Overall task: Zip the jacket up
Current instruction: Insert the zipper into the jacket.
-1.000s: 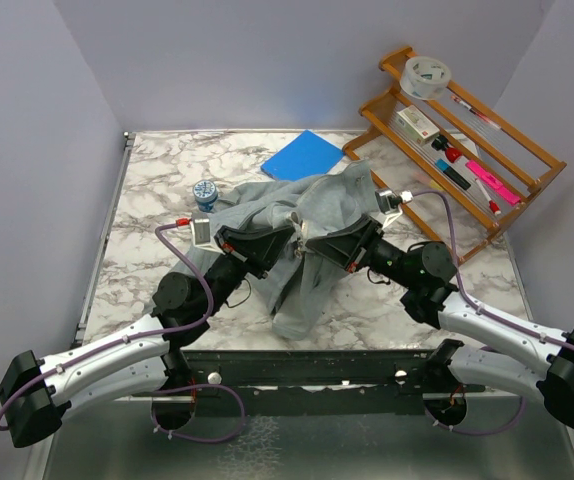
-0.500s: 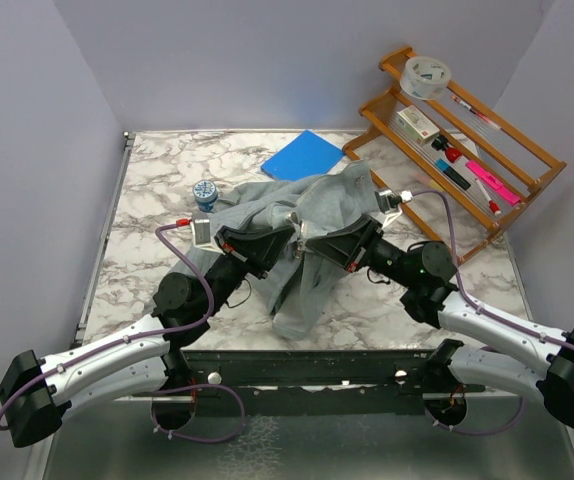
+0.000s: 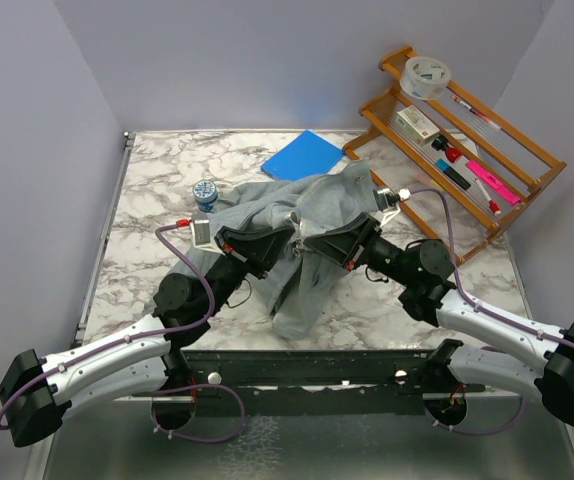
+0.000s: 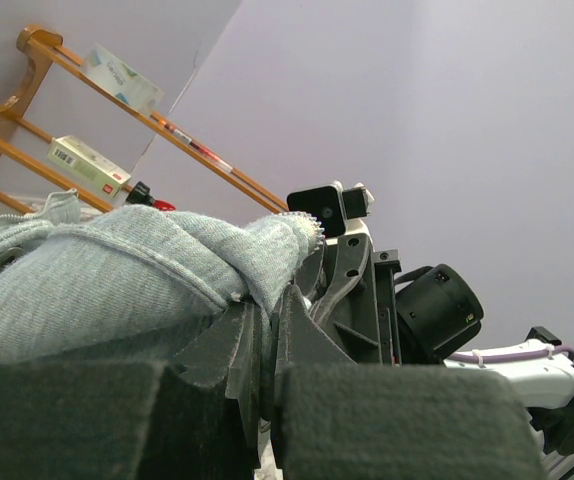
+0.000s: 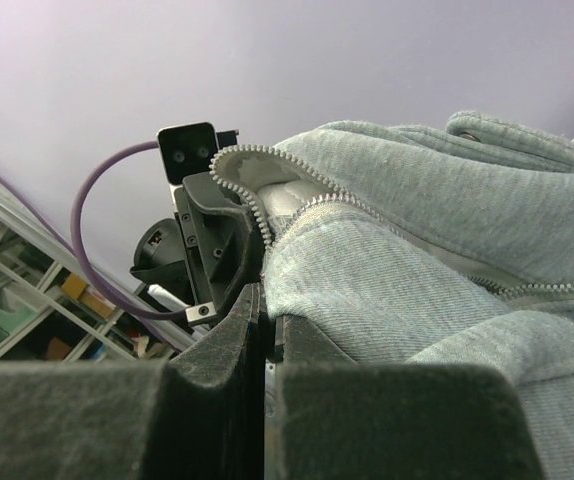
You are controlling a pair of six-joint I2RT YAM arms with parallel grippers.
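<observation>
The light grey jacket [image 3: 319, 203] lies bunched in the middle of the marble table [image 3: 157, 165], its front lifted between my two grippers. My left gripper [image 3: 288, 239] is shut on a fold of its fabric; the left wrist view shows the cloth [image 4: 97, 280] pinched at my left gripper [image 4: 267, 302]. My right gripper [image 3: 310, 241] faces it a short way apart, also shut. In the right wrist view my right gripper [image 5: 266, 300] is clamped on the jacket [image 5: 417, 250] edge just below the pale zipper teeth [image 5: 255, 188]. The zipper slider hangs between my two grippers.
A flat blue pad [image 3: 302, 155] lies behind the jacket. A small blue-lidded jar [image 3: 205, 192] stands at its left. A wooden rack [image 3: 487, 195] at the back right holds a tape roll [image 3: 426, 75], a box and pens.
My right gripper has edged slightly left, toward the left one, with the jacket edge still in it. The left arm has stayed put.
</observation>
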